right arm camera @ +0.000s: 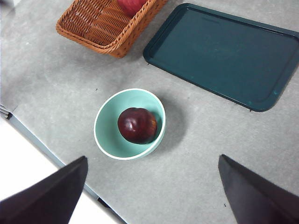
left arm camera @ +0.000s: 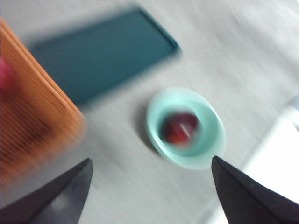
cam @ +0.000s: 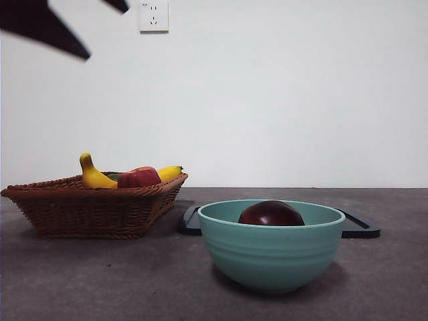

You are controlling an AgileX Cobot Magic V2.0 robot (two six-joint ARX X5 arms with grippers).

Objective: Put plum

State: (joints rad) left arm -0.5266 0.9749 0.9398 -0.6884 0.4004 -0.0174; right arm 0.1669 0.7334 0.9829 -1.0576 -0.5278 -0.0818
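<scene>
The dark maroon plum [cam: 271, 214] [right arm camera: 137, 125] lies inside a mint-green bowl [cam: 271, 257] [right arm camera: 105, 135] on the grey table. The blurred left wrist view also catches the plum [left arm camera: 181, 128] in the bowl [left arm camera: 208, 149]. My left gripper [left arm camera: 149, 186] hangs high above the table, open and empty, well clear of the bowl. My right gripper [right arm camera: 152, 191] is also high up, open, holding nothing. In the front view only black arm tips [cam: 47, 27] show at the top left corner.
A wicker basket [cam: 93, 207] [right arm camera: 100, 28] at the left holds a banana [cam: 93, 175] and a red apple [cam: 139, 178]. A dark green tray [cam: 361, 231] [right arm camera: 224, 53] lies flat behind the bowl. The table's near edge [right arm camera: 42, 144] runs close to the bowl.
</scene>
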